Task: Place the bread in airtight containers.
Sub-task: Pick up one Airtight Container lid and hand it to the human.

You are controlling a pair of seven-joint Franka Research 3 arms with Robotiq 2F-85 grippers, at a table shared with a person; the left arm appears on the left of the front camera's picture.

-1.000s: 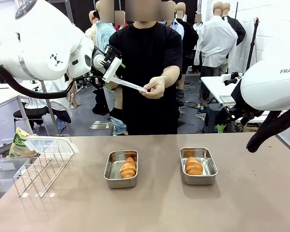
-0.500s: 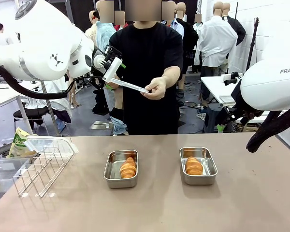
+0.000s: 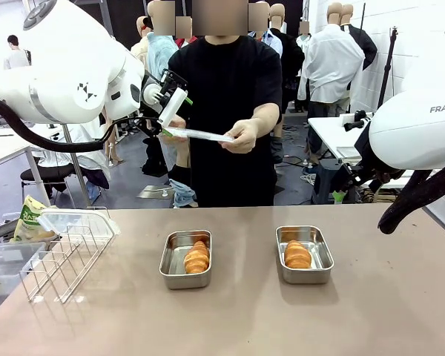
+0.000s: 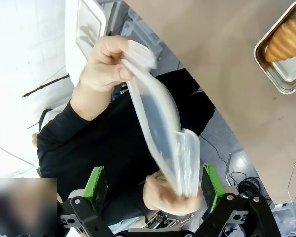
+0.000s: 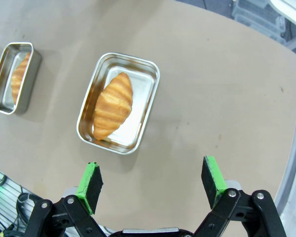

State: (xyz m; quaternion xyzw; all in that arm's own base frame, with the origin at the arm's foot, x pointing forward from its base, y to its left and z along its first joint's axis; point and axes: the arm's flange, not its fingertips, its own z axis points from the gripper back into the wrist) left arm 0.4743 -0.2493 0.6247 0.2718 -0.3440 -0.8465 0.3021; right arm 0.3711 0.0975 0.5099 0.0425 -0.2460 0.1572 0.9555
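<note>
Bread: two rolls, one per tin, both tins uncovered

Front view: left roll (image 3: 196,259) lies in the left tin (image 3: 168,256) and right roll (image 3: 297,254) in the right tin (image 3: 322,256). The tins sit side by side, well apart, across the middle of the table (image 3: 237,319). The person at the far edge holds a clear lid (image 3: 200,135), one hand (image 3: 242,136) on its end. The left gripper (image 3: 175,116) hangs high above the far left of the table with its jaws spread around the lid's other end. Change: a second ago the lid sloped down from the gripper; it now lies nearly level. Judged: bread placement is done, and a lid handover is under way. At the left edge are one wire rack (image 3: 59,259) with one clear lid-like piece (image 3: 74,221) on it, and one snack bag (image 3: 28,219).

Left wrist view: the lid's end sits between the green pads (image 4: 94,182). The jaws are wide, with no clamp yet. The person has two hands on the lid, the upper hand (image 4: 101,64) and the lower hand (image 4: 163,195).

Right wrist view: the right gripper (image 5: 152,185) is spread wide and holds nothing. It hovers above bare table, near the right tin

Count: rolls 2, tins 2, lids in hand 1
</note>
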